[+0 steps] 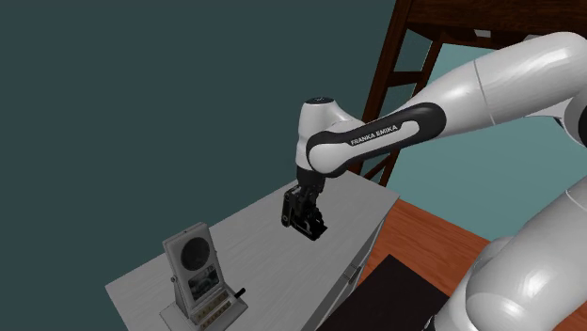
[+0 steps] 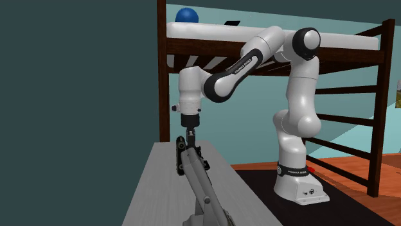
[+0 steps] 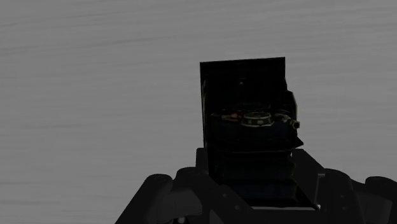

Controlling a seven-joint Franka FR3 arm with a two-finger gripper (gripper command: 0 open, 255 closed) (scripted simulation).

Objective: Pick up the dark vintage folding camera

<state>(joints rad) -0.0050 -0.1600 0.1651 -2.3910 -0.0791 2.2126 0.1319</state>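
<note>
The dark folding camera [image 1: 305,216] hangs under my black gripper [image 1: 302,199], over the far part of the grey table [image 1: 263,268]. Its front flap is unfolded and it sits a little tilted. In the second exterior view the camera [image 2: 187,159] is just below the gripper [image 2: 190,141], close above the tabletop [image 2: 154,192]. In the wrist view the camera [image 3: 245,108], with its lens ring showing, is clasped between the black fingers [image 3: 210,191]. The gripper is shut on it.
A grey upright device with a round dial [image 1: 195,275] stands near the table's near corner, close to the second exterior view as a grey shape [image 2: 204,192]. A dark wooden bunk bed [image 2: 379,96] with a blue ball [image 2: 187,13] stands behind the arm.
</note>
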